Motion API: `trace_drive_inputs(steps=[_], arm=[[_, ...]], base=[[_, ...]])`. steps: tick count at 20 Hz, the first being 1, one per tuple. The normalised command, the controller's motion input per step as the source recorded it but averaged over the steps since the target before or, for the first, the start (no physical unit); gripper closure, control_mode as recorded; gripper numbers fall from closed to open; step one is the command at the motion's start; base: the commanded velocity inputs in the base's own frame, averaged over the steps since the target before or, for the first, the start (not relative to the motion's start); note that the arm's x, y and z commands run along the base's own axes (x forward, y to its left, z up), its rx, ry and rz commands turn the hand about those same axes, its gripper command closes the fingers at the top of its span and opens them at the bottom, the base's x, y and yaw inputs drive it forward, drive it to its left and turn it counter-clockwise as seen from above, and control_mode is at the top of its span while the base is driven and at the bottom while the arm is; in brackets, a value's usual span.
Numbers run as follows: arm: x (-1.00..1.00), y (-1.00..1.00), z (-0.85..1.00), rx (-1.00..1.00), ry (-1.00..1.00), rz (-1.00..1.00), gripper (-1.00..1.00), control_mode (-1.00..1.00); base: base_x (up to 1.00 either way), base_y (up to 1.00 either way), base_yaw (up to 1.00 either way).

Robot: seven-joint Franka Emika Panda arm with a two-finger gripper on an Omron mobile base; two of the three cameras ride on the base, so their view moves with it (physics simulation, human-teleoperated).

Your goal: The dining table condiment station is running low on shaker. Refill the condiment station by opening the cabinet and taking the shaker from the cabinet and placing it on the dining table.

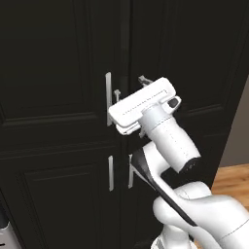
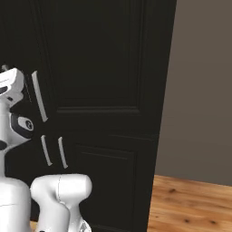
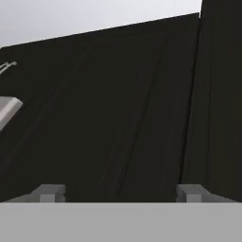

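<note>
Black cabinet [image 1: 58, 97] across nearly whole left base view, doors shut, recessed panels top & bottom. Gripper [image 1: 130, 85] at frame centre, just in front of the seam between the upper doors, white hand tilted, lower-left to upper-right. Two fingertips [image 1: 117, 93] poking toward the door, set well apart: gripper open, nothing between. Upper left handle [image 1: 108, 98], silver vertical bar, just left of the lower finger; touching or not, can't tell. Lower pair of handles [image 1: 111, 173] below centre, partly behind the arm.

Right base view: cabinet [image 2: 104, 90] over left & centre, hand [image 2: 9, 84] at far left edge, slim handle [image 2: 39, 96] beside it, two short handles [image 2: 46, 150] lower down. Grey wall [image 2: 199, 90] at right, wood floor [image 2: 190, 204] at lower right.

Hand view: dark door panel [image 3: 118, 108] close up, tilted; finger tips [image 3: 49, 193] at bottom left & bottom right, wide apart. Pale strip along top edge.
</note>
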Motion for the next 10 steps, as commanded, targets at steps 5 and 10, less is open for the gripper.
trace_drive_inputs(steps=[5, 10], arm=[[-0.27, 0.66, 0.87, -0.23, 0.04, -0.07, -1.0, -1.0], [0.12, 0.38, 0.1, -0.3, 0.25, -0.3, -1.0, -1.0]], base=[[0.0, 0.0, 0.0], [0.0, 0.0, 0.0]])
